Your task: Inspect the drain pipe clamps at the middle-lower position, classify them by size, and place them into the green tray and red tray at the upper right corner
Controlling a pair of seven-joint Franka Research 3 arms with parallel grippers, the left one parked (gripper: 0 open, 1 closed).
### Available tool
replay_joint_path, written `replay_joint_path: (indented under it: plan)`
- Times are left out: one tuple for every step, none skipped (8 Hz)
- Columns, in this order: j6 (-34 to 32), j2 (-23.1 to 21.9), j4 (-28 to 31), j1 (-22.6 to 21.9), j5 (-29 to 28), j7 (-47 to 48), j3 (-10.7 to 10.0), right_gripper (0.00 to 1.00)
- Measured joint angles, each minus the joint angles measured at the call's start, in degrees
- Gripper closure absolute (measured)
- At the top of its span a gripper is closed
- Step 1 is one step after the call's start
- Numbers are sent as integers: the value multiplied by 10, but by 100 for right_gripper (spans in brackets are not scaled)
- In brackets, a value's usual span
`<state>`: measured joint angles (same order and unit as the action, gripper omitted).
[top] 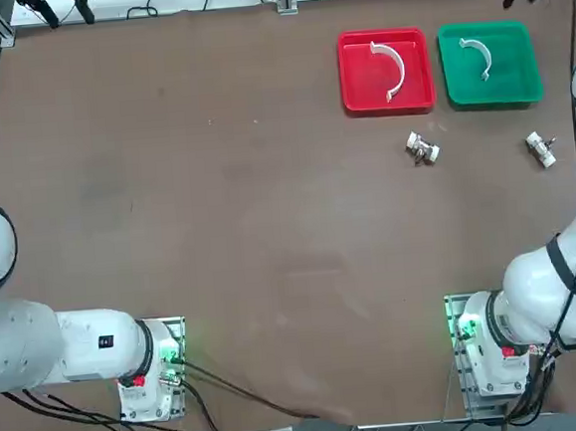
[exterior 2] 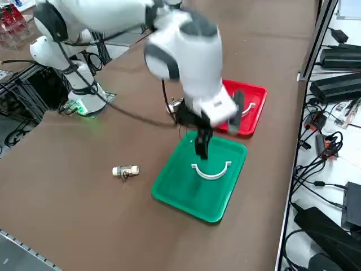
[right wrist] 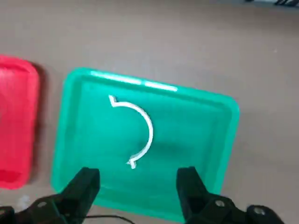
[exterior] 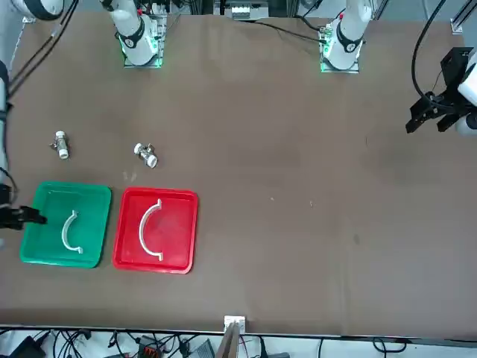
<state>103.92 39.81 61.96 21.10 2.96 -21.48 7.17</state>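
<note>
right gripper [right wrist: 138, 179] spread empty over green tray [right wrist: 205, 140], smaller clamp [right wrist: 138, 128] inside; larger clamp [top: 390, 68] in red tray [top: 357, 80]

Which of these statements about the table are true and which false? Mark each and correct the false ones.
1. The red tray holds the larger clamp. True.
2. The smaller clamp lies on the bare table. False: it lies in the green tray.
3. The right gripper is shut on a clamp. False: it is open and empty, above the green tray.
4. Two small fittings lie outside the trays. True.
</note>
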Motion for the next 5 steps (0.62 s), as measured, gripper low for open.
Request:
replay_joint_path:
  plan:
    - [-46, -43, -6, -15, -3, 31, 3, 0]
    - [-98, -84, -6, -36, -4, 52, 4, 0]
    - [-133, -119, -6, -61, -4, 68, 5, 0]
    - [-164, -148, -5, -83, -5, 94, 5, 0]
    - [-199, -169, -4, -100, -5, 123, 5, 0]
